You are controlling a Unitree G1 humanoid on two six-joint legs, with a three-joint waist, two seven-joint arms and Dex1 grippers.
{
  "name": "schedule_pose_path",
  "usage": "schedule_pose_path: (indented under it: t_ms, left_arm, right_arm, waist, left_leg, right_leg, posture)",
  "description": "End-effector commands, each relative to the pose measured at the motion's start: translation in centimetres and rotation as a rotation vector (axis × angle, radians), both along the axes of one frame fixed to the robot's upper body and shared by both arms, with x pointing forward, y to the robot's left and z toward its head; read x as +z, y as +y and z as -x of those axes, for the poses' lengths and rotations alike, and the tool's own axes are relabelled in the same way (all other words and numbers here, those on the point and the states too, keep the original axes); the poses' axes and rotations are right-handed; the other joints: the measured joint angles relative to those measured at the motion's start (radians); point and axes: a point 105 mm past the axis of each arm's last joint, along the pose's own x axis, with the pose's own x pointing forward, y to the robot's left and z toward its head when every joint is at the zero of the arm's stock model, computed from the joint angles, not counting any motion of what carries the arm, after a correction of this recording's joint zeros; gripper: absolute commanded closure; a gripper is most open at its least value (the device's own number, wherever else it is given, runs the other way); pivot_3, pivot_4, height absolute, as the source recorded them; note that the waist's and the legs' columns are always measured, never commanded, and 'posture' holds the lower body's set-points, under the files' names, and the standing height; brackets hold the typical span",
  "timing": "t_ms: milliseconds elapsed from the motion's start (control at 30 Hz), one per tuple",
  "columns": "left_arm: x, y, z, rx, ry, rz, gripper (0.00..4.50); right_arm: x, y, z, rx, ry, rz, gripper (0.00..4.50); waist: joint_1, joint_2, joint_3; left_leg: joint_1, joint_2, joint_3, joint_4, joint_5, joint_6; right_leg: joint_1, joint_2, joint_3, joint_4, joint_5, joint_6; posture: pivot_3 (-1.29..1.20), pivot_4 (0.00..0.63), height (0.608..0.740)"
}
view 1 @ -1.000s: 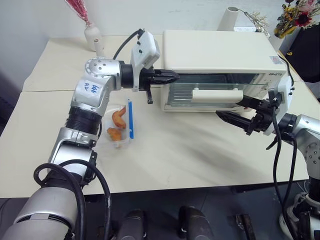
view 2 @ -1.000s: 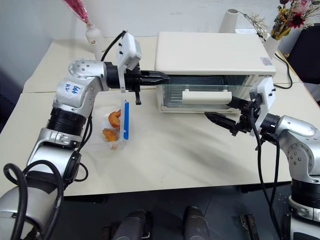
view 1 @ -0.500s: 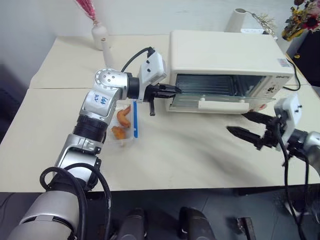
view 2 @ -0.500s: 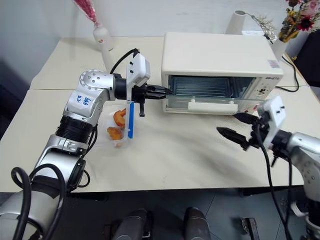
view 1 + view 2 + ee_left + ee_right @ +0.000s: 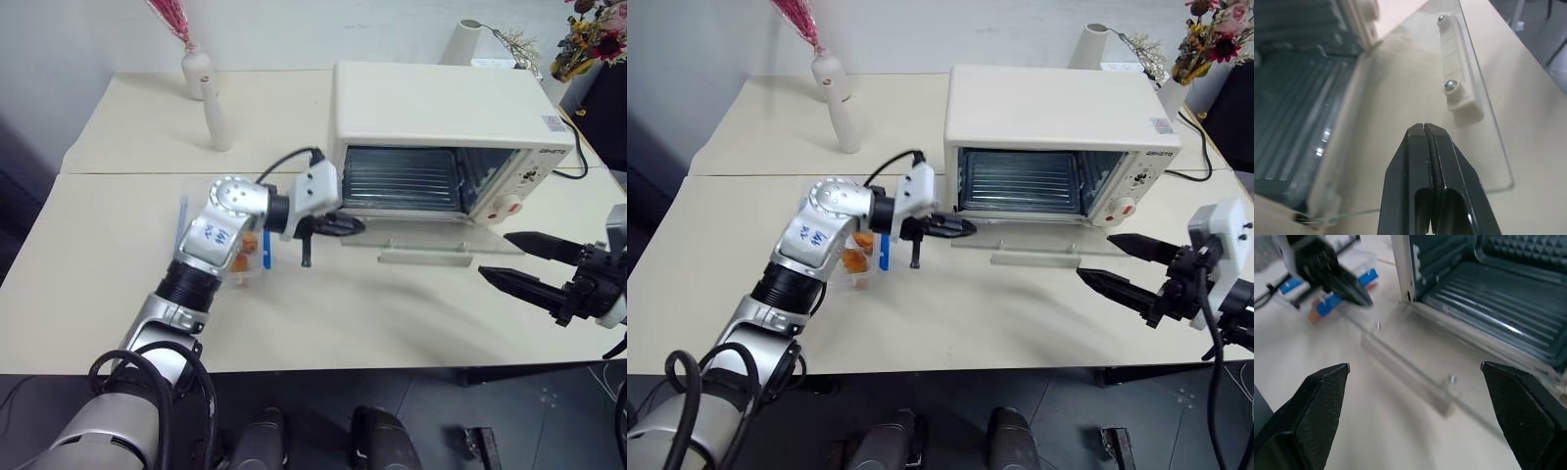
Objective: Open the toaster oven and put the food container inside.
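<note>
- Two grippers are showing over your table (image 5: 392, 313) — the left gripper (image 5: 355, 225) is sitting with its black fingers pressed fully together and nothing between them, its tip hovering over the left end of the oven's open door.
- The right gripper (image 5: 509, 259) is hanging well out to the right of the door, its two fingers spread wide and carrying nothing.
- The oven (image 5: 441, 108) is standing near the back of the table with its glass door (image 5: 431, 245) folded most of the way down, sticking out above the table in front of the opening.
- The door's white handle (image 5: 1462, 83) is resting along the front edge of the glass; in the left wrist view you are looking down on it, just past the closed fingertips.
- Inside the oven, you are seeing a wire rack (image 5: 1488, 298) across the cavity.
- The food container (image 5: 862, 259) is sitting on the table to the left of the oven, partly hidden behind the left arm — a blue clip strip and orange-brown food are showing through it.
- A white vase (image 5: 196, 69) is standing at the back left of the table.
</note>
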Motion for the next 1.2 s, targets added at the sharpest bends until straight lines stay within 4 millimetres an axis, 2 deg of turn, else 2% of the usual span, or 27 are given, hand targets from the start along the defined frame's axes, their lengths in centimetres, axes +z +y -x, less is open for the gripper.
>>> schedule_pose_path:
  t_ms: [33, 133, 333, 433, 533, 567, 600, 667, 733, 800, 867, 967, 1033, 1100, 1200]
  left_arm:
    - [-0.3, -0.8, 0.1, 0.033, -0.062, -0.031, 4.46]
    - [-1.4, -1.2, -0.5, 0.083, -0.079, -0.073, 4.46]
    - [-2.8, -1.5, -1.1, 0.126, -0.187, -0.178, 4.46]
    - [-2.7, -1.7, -0.8, 0.113, -0.203, -0.175, 4.46]
    - [-0.6, -1.6, -0.6, 0.127, -0.196, -0.109, 4.46]
    - [0.6, -1.3, -0.5, 0.142, -0.179, -0.069, 4.46]
    - [2.6, -0.7, -0.5, 0.18, -0.15, -0.001, 4.46]
    - [4.9, 0.3, -0.2, 0.226, -0.107, 0.077, 4.46]
    - [6.8, 2.2, 0.0, 0.295, -0.078, 0.127, 4.08]
    - [7.5, 5.0, 1.2, 0.349, -0.067, 0.11, 3.61]
    - [7.4, 6.2, 2.2, 0.363, -0.075, 0.075, 3.0]
    - [6.2, 10.2, 4.3, 0.407, -0.103, -0.065, 2.05]
    - [5.8, 12.8, 5.0, 0.489, -0.103, -0.119, 1.5]
    - [5.7, 14.1, 5.5, 0.536, -0.099, -0.136, 0.91]
    - [5.5, 15.4, 7.7, 0.563, -0.068, -0.121, 0.01]
  right_arm:
    - [2.6, 0.9, 0.7, 0.027, -0.082, -0.03, 0.0]
    - [3.2, 1.0, 0.6, 0.031, -0.095, -0.052, 0.0]
    - [2.7, 1.0, 0.2, 0.026, -0.087, -0.047, 0.0]
    - [2.6, 1.0, 0.0, 0.029, -0.09, -0.047, 0.0]
    - [2.6, 1.0, -0.2, 0.039, -0.093, -0.04, 0.0]
    - [2.6, 1.1, -0.3, 0.045, -0.095, -0.036, 0.0]
    - [2.7, 1.3, -0.5, 0.06, -0.097, -0.033, 0.0]
    - [2.7, 1.5, -0.7, 0.08, -0.1, -0.027, 0.0]
    - [2.6, 1.9, -0.9, 0.109, -0.101, -0.014, 0.0]
    - [2.7, 2.5, -1.1, 0.155, -0.096, 0.005, 0.0]
    - [2.7, 2.7, -1.1, 0.179, -0.091, 0.017, 0.0]
    - [3.0, 3.1, -1.5, 0.232, -0.092, 0.042, 0.0]
    - [3.2, 3.5, -1.9, 0.264, -0.101, 0.061, 0.0]
    - [3.3, 3.7, -2.1, 0.284, -0.106, 0.074, 0.0]
    - [3.4, 4.3, -2.6, 0.332, -0.111, 0.089, 0.0]
  waist:
    - [0.0, 0.0, 0.0]
    - [0.003, 0.0, 0.0]
    - [0.008, 0.0, 0.0]
    - [0.008, 0.0, 0.0]
    - [0.007, 0.0, 0.0]
    - [0.007, 0.0, 0.0]
    - [0.005, 0.0, 0.0]
    - [0.0, 0.0, 0.0]
    - [-0.001, 0.0, 0.0]
    - [-0.01, 0.0, 0.0]
    - [-0.013, 0.0, 0.0]
    - [-0.015, 0.0, 0.0]
    - [-0.013, -0.002, 0.001]
    - [-0.004, -0.002, 0.001]
    - [-0.001, -0.002, 0.001]
  left_leg:
    - [0.0, 0.0, 0.0, 0.0, 0.0, 0.0]
    - [0.0, 0.0, 0.0, 0.0, 0.0, 0.0]
    - [-0.001, -0.001, 0.0, 0.001, 0.0, 0.001]
    - [-0.001, 0.0, 0.0, 0.001, 0.0, 0.0]
    - [-0.001, 0.0, 0.0, 0.001, 0.0, 0.001]
    - [-0.001, 0.0, 0.0, 0.001, 0.0, 0.001]
    - [-0.001, 0.0, 0.0, 0.001, 0.0, 0.001]
    - [-0.002, 0.0, -0.001, 0.002, 0.0, 0.001]
    - [-0.002, 0.0, -0.001, 0.002, 0.0, 0.0]
    - [-0.001, 0.0, -0.001, 0.001, 0.0, 0.0]
    - [0.001, 0.0, -0.001, -0.001, 0.0, 0.0]
    - [0.0, 0.0, -0.001, -0.001, 0.0, 0.0]
    - [0.0, 0.0, -0.001, -0.001, 0.0, 0.0]
    - [0.0, 0.001, -0.001, -0.001, 0.0, 0.0]
    - [-0.001, 0.001, -0.003, 0.002, 0.0, 0.001]
  right_leg:
    - [0.0, 0.0, 0.0, 0.0, 0.0, 0.0]
    - [0.0, 0.0, 0.0, 0.0, 0.0, 0.0]
    - [0.0, 0.0, 0.0, 0.0, 0.0, 0.0]
    - [0.0, 0.0, 0.0, 0.0, 0.0, 0.0]
    - [0.0, 0.0, 0.0, 0.0, 0.0, 0.0]
    - [0.0, 0.0, 0.0, 0.0, 0.0, 0.0]
    - [0.0, 0.0, 0.0, 0.0, 0.0, 0.0]
    - [0.0, 0.0, 0.0, 0.0, 0.0, 0.0]
    - [0.0, 0.0, 0.0, 0.001, 0.0, 0.0]
    - [0.0, 0.0, 0.0, 0.001, 0.0, 0.0]
    - [0.0, 0.0, 0.0, 0.001, 0.0, 0.0]
    - [0.0, 0.0, 0.0, 0.0, 0.0, 0.0]
    - [0.0, 0.0, 0.0, 0.0, 0.0, 0.0]
    - [0.0, 0.0, 0.0, 0.0, 0.0, 0.0]
    - [0.001, -0.002, 0.0, -0.001, 0.0, 0.0]
  posture:
    - [0.0, 0.15, 0.74]
    - [0.0, 0.15, 0.74]
    - [0.0, 0.15, 0.74]
    - [0.0, 0.15, 0.74]
    - [0.0, 0.15, 0.74]
    - [0.0, 0.15, 0.74]
    - [0.0, 0.15, 0.74]
    - [0.0, 0.15, 0.74]
    - [0.0, 0.15, 0.74]
    - [0.0, 0.15, 0.74]
    - [0.0, 0.15, 0.74]
    - [0.0, 0.15, 0.74]
    - [0.0, 0.15, 0.74]
    - [0.0, 0.15, 0.74]
    - [0.0, 0.15, 0.74]
